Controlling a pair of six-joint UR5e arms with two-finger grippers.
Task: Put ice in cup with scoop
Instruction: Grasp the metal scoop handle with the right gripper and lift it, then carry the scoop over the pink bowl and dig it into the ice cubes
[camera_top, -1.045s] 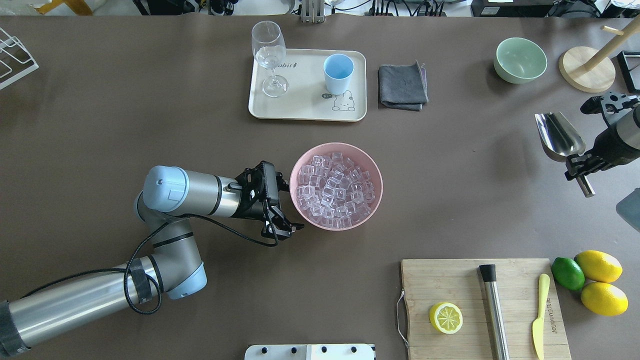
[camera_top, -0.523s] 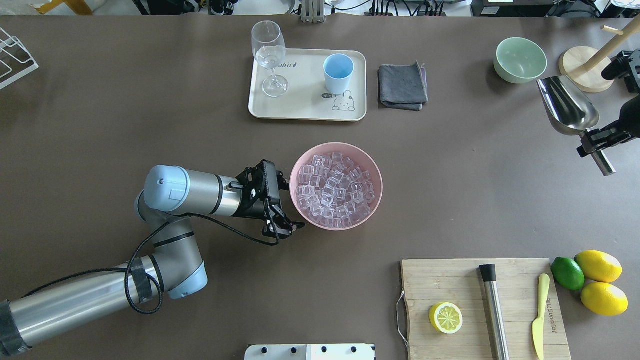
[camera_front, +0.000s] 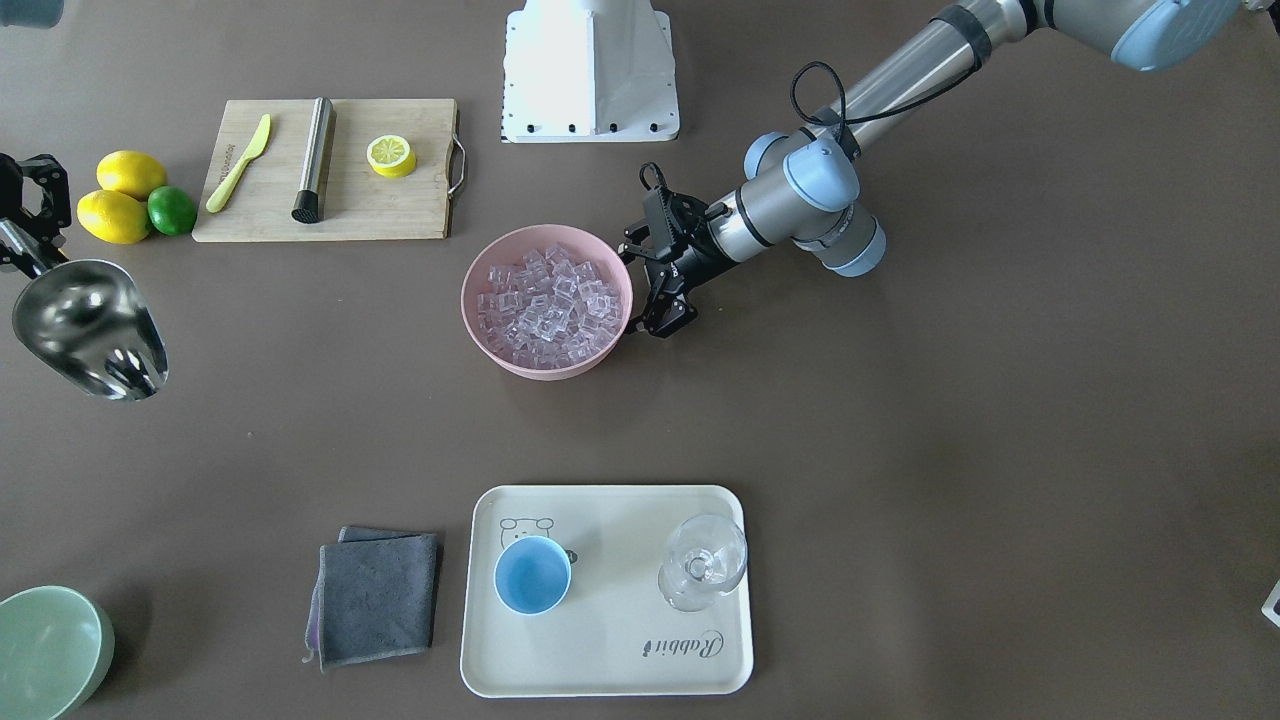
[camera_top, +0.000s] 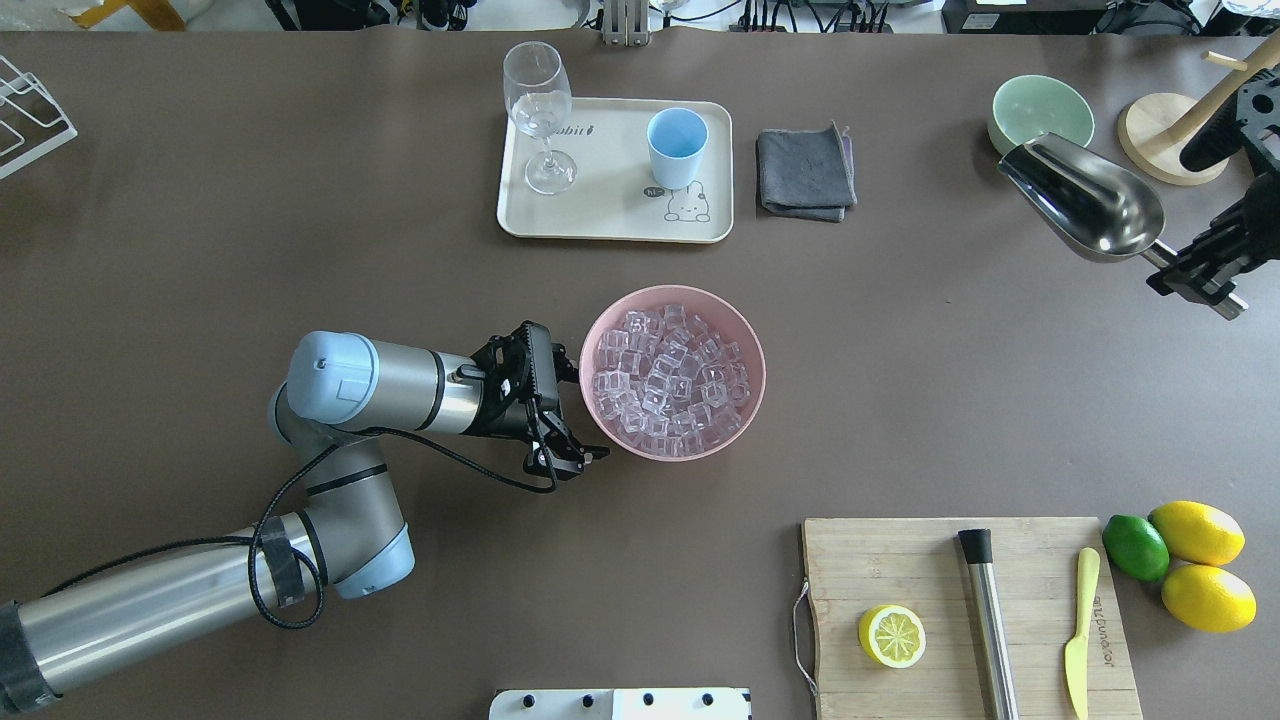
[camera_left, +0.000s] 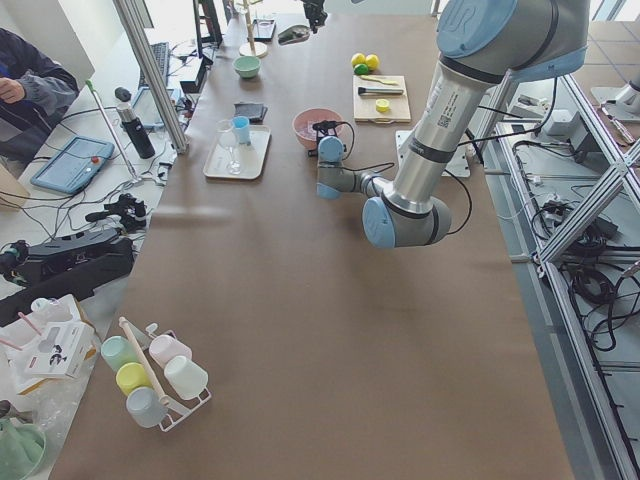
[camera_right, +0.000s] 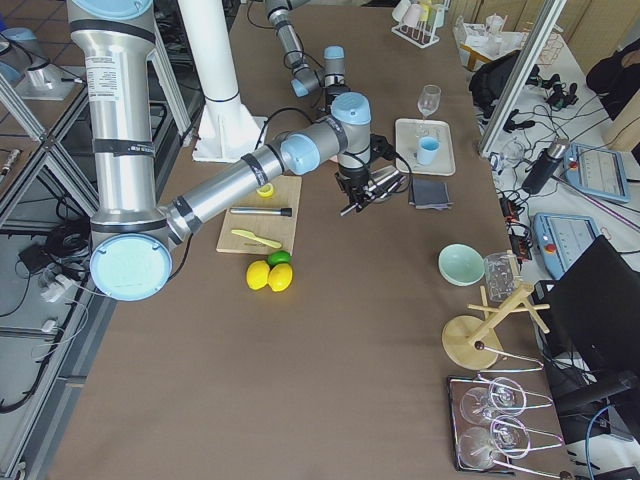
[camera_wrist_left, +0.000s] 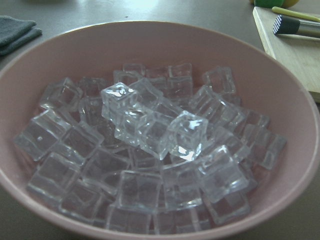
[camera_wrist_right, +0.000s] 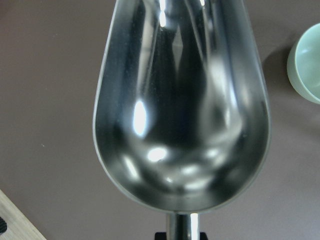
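The ice (camera_top: 668, 370) fills the pink bowl (camera_top: 748, 330), with the cup (camera_top: 676, 146) well apart on the tray (camera_top: 610, 210). The right gripper (camera_top: 1195, 272), clamped on the handle of the empty scoop (camera_top: 1090, 200), hangs far right. The left gripper (camera_top: 565, 455) sits at the bowl's rim; it stands wide open. A steep dig may skid the bowl and scatter cubes.

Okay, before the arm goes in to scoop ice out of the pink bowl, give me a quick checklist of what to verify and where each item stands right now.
1. Grip: the right gripper is shut on the handle of the scoop: ok.
2. Load: the scoop trough is empty and ready to fill; the right wrist view shows bare steel: ok.
3. Supply: ice is piled in the pink bowl: ok.
4. Target: the cup stands upright and empty on the tray: ok.
5. Bowl steadied: the left gripper sits at the bowl's rim, but it is open and not gripping: not ok.
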